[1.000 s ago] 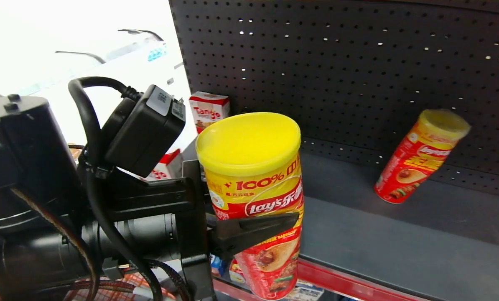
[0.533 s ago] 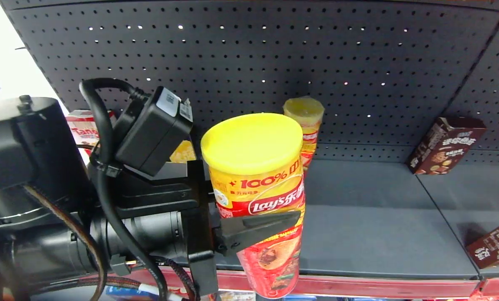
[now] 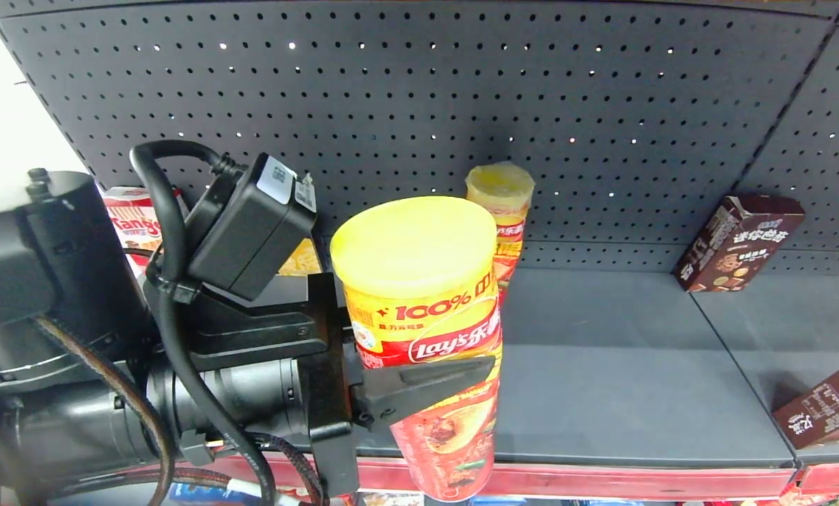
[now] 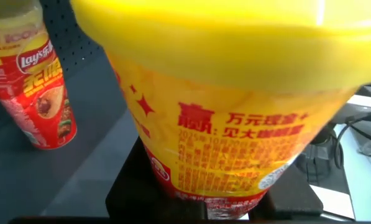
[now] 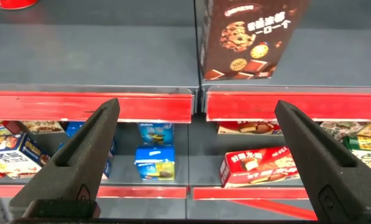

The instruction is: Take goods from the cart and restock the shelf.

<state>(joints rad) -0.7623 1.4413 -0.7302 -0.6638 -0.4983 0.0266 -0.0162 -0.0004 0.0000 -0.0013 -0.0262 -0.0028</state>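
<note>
Head view shows the chip can (image 3: 419,316) clamped upright in the left hand (image 3: 423,365), held in the air at the front edge of the shelf (image 3: 602,393) and not yet set down. A second can (image 3: 502,211) already stands at the back of the shelf against the pegboard (image 3: 462,105), just behind the held one, so restocking appears partly done. Placing and releasing this can is left. The right hand (image 5: 196,107) hangs wide and empty, near a brown cookie box (image 5: 250,37) on the shelf.
</note>
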